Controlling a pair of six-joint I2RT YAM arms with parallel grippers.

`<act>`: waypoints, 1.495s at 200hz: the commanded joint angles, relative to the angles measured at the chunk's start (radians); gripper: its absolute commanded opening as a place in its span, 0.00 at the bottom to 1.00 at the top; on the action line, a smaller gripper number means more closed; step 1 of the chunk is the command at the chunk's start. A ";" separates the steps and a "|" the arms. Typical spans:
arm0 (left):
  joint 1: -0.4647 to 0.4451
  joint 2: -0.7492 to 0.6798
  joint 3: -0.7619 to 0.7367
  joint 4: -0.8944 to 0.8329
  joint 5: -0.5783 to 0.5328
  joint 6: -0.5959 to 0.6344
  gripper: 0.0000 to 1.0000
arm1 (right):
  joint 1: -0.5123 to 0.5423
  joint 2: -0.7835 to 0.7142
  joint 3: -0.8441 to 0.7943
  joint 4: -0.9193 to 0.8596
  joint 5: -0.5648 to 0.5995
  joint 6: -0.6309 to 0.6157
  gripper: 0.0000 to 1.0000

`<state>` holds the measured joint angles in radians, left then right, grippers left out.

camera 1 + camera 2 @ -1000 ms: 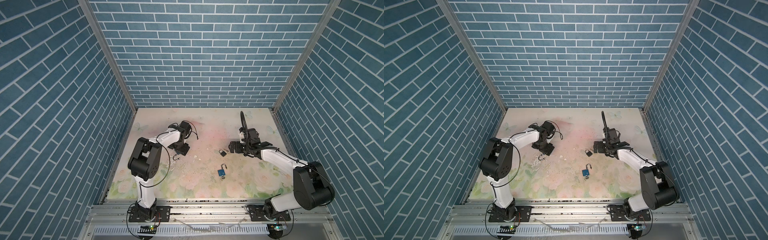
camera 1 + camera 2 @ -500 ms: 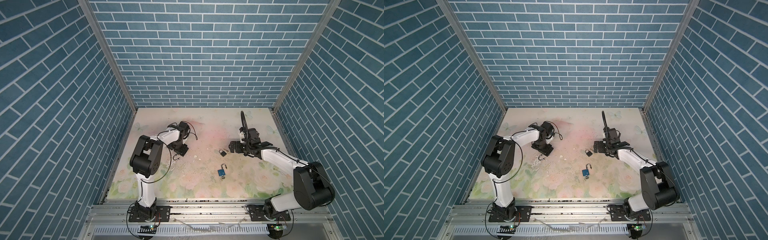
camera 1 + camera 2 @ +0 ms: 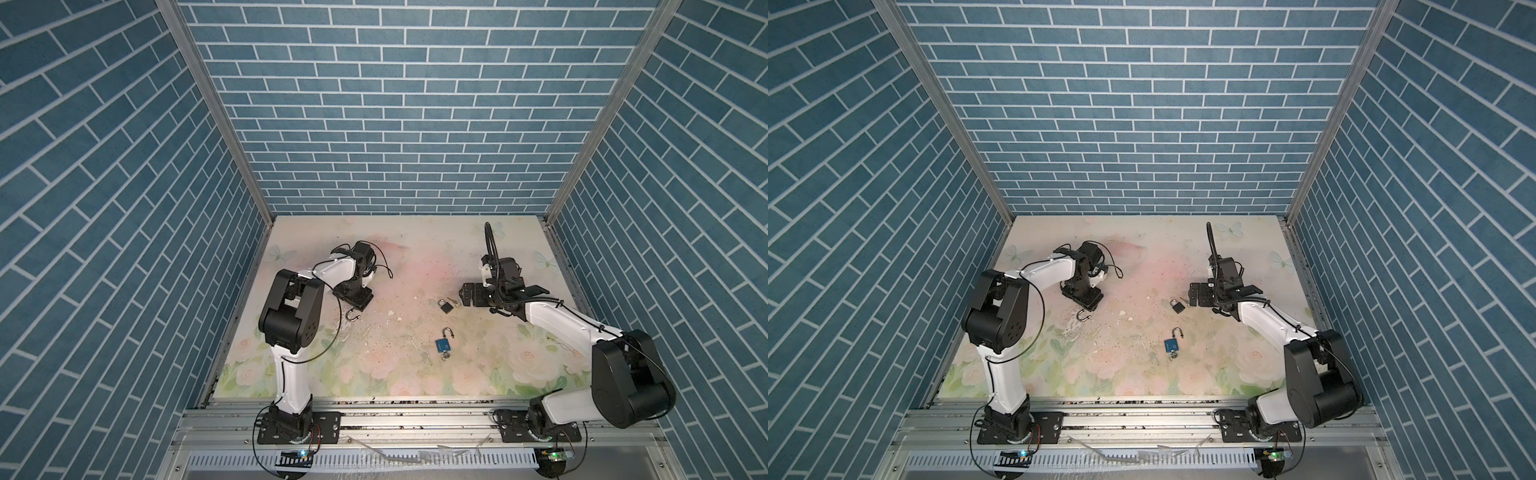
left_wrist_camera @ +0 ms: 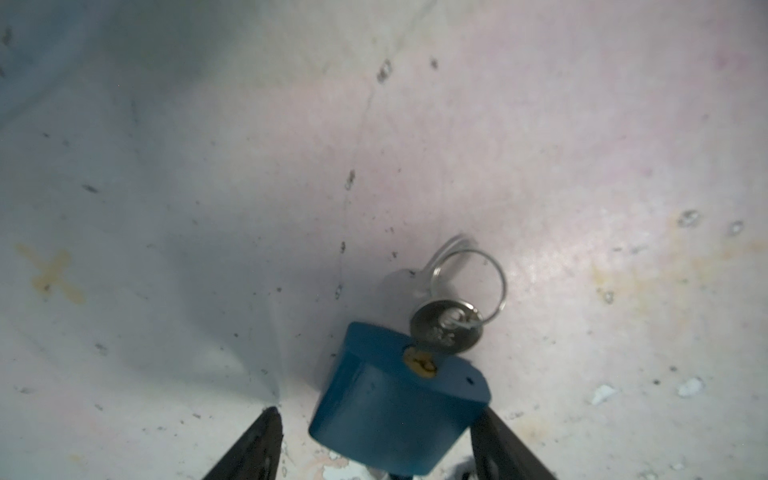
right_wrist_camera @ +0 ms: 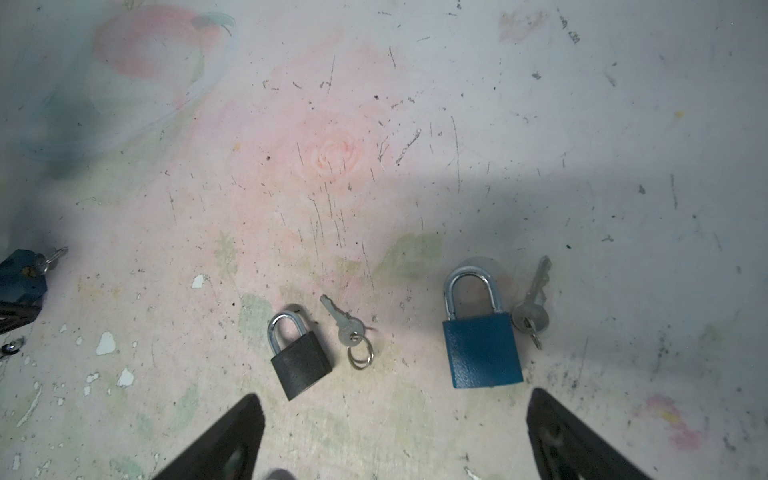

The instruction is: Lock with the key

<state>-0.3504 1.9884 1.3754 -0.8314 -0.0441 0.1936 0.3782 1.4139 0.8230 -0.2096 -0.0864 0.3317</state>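
On the table (image 3: 415, 257), the left gripper (image 4: 376, 415) is set low at the left side with its jaws parted around the blue lock (image 4: 399, 395), one finger (image 4: 253, 453) seen clear of the body and the other at its edge. The right gripper (image 5: 395, 397) is held wide open, gripping nothing, just beside the black lock (image 5: 301, 359). The key (image 4: 446, 332) is seated in the blue lock's keyhole, a ring through its head.
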 commanded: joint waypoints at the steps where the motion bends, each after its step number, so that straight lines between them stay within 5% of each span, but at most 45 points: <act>1: 0.010 0.071 0.003 -0.008 -0.046 0.026 0.70 | -0.006 -0.025 -0.001 -0.022 0.005 -0.028 0.99; 86: 0.014 0.135 0.089 -0.072 -0.026 0.075 0.66 | -0.011 -0.050 -0.011 -0.029 0.017 -0.022 0.99; 193: 0.014 0.141 0.121 -0.094 -0.054 0.063 0.35 | -0.018 -0.151 -0.070 -0.054 0.024 0.004 0.99; 299: -0.174 0.004 0.187 -0.027 -0.097 0.105 0.32 | -0.070 -0.392 -0.090 -0.192 -0.073 0.142 0.99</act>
<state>-0.4648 2.0418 1.5063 -0.8738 -0.1165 0.2737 0.3294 1.0939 0.7437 -0.3283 -0.1280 0.4065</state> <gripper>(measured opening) 0.478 0.989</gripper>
